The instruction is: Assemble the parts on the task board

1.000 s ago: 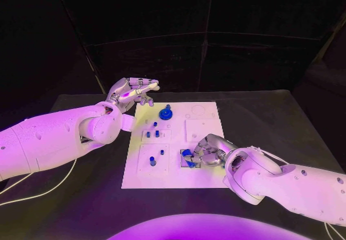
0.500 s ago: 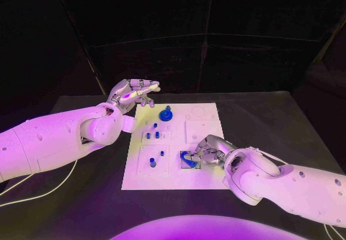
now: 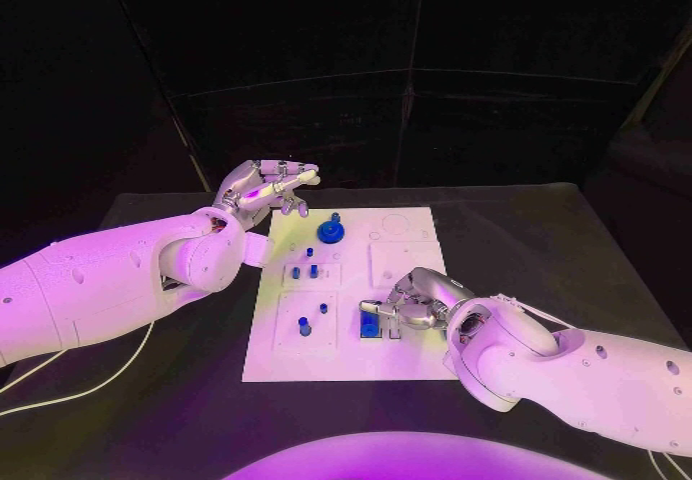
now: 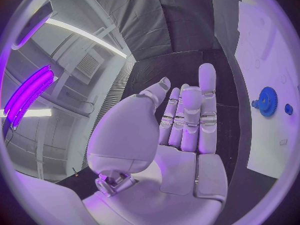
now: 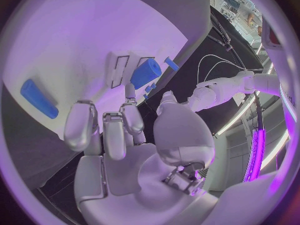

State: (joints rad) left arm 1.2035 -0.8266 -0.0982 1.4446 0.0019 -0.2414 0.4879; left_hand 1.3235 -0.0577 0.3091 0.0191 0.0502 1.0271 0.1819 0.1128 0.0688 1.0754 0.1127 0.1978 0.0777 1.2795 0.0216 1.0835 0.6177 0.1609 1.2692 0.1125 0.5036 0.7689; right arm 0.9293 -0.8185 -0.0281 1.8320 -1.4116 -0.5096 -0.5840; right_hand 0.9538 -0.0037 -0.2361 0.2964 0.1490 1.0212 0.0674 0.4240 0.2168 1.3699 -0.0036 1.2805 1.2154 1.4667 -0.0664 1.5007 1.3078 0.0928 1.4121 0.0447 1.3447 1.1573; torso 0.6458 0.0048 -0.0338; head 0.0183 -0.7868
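The blue block (image 3: 371, 327) lies in a rectangular recess near the front right of the task board (image 3: 411, 232), just beside the fingertips of the right hand (image 3: 414, 305); in the right wrist view it shows as a short rounded blue piece (image 5: 146, 73) sitting in one of 2 dark-edged slots, seemingly at a slant rather than square to them, though the fisheye bend makes that hard to judge. The likeliest failure from here, as I read it, is a jam: if the hand presses on a piece that is not lined up with its slot, it could wedge at an angle or skid across the smooth white plate. A second risk is the fingers nudging the other blue piece (image 5: 38, 98) that lies loose on the board near them. The right hand's fingers are curled forward with nothing visibly between them, their tips close to the block; whether they actually touch it I cannot tell. Further up the board, several small blue pegs (image 3: 303, 270) stand in their holes and a blue gear (image 3: 332, 231) sits near the far edge. The left hand (image 3: 268, 187) hovers off the board's far left corner, fingers loosely curled and holding nothing, well apart from the work, so it offers no bracing if the board shifts.
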